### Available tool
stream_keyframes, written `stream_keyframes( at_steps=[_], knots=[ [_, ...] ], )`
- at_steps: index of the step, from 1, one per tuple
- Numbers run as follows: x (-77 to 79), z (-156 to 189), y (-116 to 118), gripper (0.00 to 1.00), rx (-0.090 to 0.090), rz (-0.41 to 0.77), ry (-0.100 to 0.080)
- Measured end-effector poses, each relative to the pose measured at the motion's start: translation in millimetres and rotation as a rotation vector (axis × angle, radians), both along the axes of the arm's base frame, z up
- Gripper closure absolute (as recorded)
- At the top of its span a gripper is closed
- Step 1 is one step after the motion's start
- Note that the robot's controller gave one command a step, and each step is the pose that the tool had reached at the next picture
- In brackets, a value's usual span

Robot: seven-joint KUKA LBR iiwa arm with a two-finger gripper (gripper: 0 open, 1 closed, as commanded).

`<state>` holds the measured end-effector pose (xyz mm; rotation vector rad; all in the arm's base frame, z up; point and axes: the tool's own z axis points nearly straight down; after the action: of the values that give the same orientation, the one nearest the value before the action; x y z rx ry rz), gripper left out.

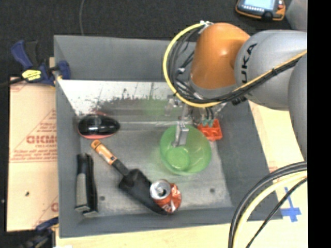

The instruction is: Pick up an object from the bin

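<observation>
The end effector [181, 136] hangs over a green bowl [194, 156] right of the bin's [108, 50] middle, its tip at the bowl's far rim. Whether it is spread or pressed together cannot be told. A red block [213, 131] sits just behind the bowl. A can [166, 196] and scoop [132, 180] lie frontward. The floor right of the bowl is bare.

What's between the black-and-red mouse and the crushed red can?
The orange-handled black scoop lies diagonally between mouse and can, its head against the can, seen in the camera view.
</observation>
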<state>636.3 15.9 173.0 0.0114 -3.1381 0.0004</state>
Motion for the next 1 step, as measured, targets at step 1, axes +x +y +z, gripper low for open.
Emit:
stream_keyframes(
  at_steps=[1],
  knots=[
    [1.9, 4.5, 0.1, 0.00, 0.000, 0.000, -0.008]
  ],
)
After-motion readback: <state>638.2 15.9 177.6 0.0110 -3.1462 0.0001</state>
